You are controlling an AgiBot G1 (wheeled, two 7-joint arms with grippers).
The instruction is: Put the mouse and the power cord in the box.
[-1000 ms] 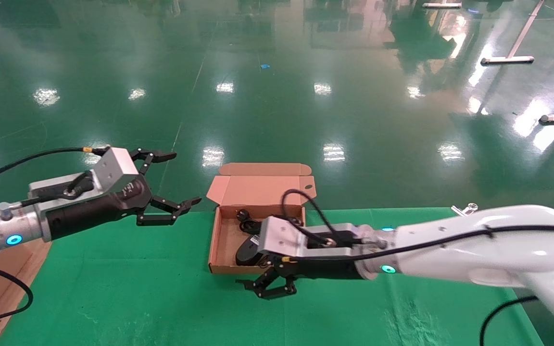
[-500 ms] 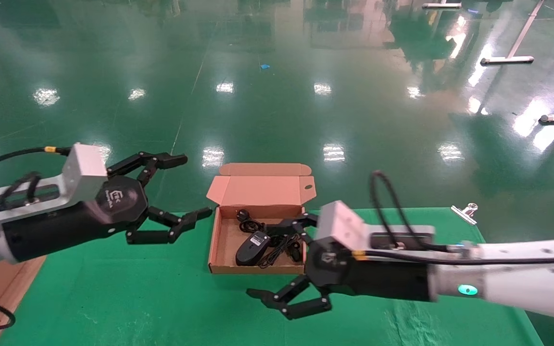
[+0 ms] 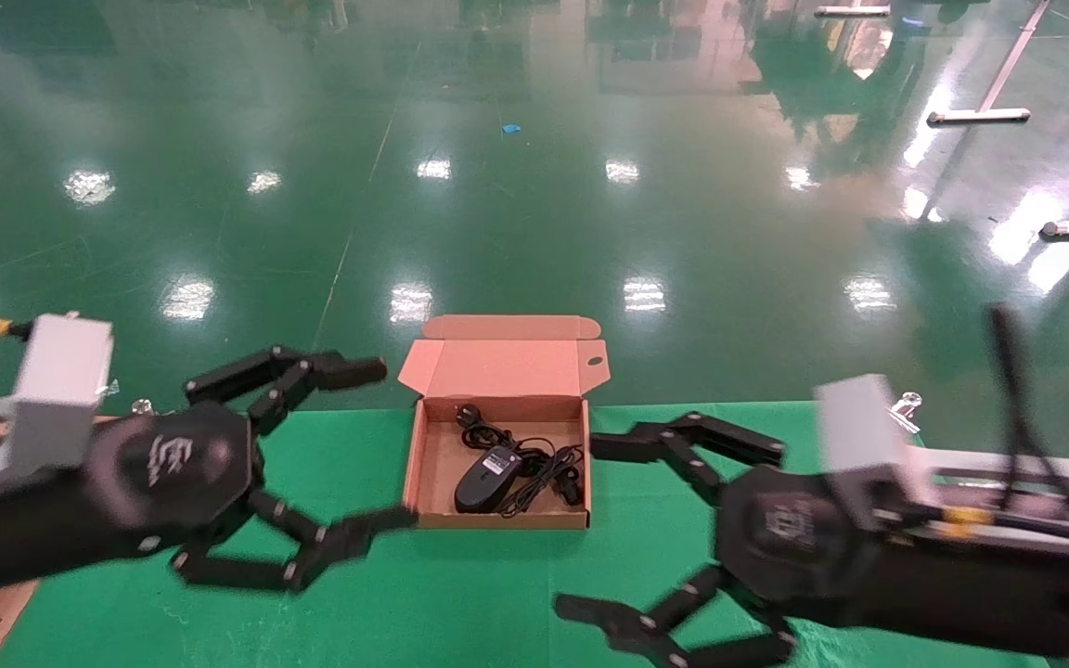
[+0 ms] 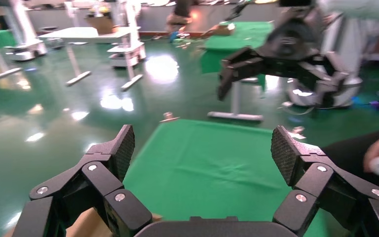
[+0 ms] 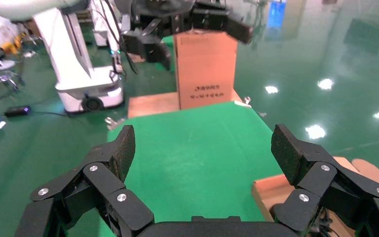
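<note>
Box (image 3: 505, 366): shallow brown cardboard mailer, hinged lid upright, on green cloth table (image 3: 460, 594). Contents: mouse (image 3: 481, 482), glossy black oval, lying beside power cord (image 3: 539, 467), a thin black tangle with chunky plug. Left gripper (image 3: 377, 445): black, ribbed pads, fingers spread wide, left of box, empty. Right gripper (image 3: 590, 529): same build, fingers spread wide, right of box, empty.

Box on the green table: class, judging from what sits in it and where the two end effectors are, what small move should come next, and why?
Probably none beyond parking: the mouse and cord already lie in the box; both the left end effector and right end effector are open, empty and clear of it.
</note>
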